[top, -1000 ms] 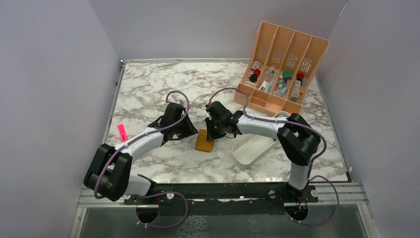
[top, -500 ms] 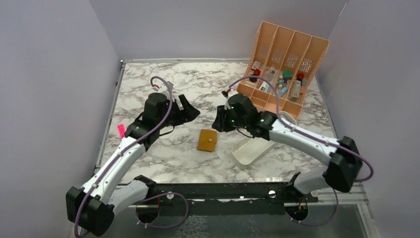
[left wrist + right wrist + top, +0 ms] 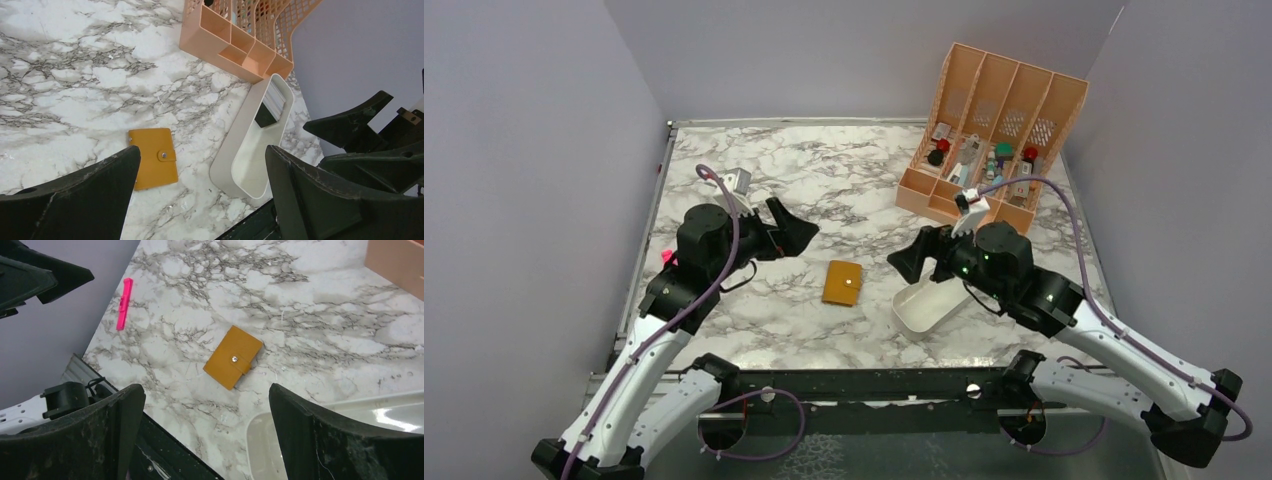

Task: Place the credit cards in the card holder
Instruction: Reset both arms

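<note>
Grey-veined marble table [image 3: 754,170] fills the walled cell, and the card holder [image 3: 843,283] lies flat near its middle, folded shut with the snap facing up. It sits apart from both arms. The left gripper [image 3: 796,228] hangs above the table to its left with jaws spread wide and nothing between them; the right gripper [image 3: 912,258] hangs opposite, equally wide and empty. Just right of the wallet lies a white tray [image 3: 921,312], with the credit cards [image 3: 276,95] stacked at its far end (a dark piece lies against them). A peach organiser [image 3: 1009,100] stands behind, and a pink marker [image 3: 124,304] lies near the left edge.
</note>
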Robot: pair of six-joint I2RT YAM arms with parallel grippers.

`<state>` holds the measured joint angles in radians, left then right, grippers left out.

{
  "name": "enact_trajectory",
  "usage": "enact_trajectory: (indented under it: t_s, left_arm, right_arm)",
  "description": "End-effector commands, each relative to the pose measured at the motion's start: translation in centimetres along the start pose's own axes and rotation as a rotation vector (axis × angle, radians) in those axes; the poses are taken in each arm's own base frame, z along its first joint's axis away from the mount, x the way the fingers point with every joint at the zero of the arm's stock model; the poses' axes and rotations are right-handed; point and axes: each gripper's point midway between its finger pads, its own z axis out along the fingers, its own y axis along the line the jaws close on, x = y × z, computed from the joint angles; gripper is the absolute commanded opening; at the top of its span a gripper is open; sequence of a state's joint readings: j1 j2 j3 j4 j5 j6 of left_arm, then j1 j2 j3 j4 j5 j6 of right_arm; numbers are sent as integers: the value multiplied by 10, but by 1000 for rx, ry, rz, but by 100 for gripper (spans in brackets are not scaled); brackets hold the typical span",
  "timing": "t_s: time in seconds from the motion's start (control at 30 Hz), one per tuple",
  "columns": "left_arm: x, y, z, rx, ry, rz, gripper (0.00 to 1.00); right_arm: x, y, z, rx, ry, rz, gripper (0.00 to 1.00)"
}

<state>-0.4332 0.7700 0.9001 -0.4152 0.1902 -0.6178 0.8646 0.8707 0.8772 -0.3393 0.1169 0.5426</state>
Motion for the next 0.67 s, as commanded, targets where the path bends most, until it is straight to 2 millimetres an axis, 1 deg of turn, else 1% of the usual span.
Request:
enact_trajectory:
  t_s: [0.0, 0.13, 0.23, 0.43, 0.53, 0.63]
  left_arm:
    - [15, 0, -6, 43, 29, 23, 99]
    - [26, 6, -6, 54, 21, 8, 99]
    - [29, 7, -7, 62, 6, -15, 99]
    - [25, 10, -7, 52, -21, -4, 99]
    - [22, 9, -5, 51, -22, -1, 99]
    - [19, 7, -3, 50, -22, -7, 99]
  right_arm:
    - [9, -24, -10, 101, -23, 68, 100]
    - [8, -24, -8, 79, -45, 34, 100]
    - [4, -21, -8, 73, -55, 39, 100]
    - [0, -14, -3, 40, -63, 35, 100]
    - [3, -11, -1, 21, -50, 18, 100]
    - [2, -12, -1, 28, -52, -3, 100]
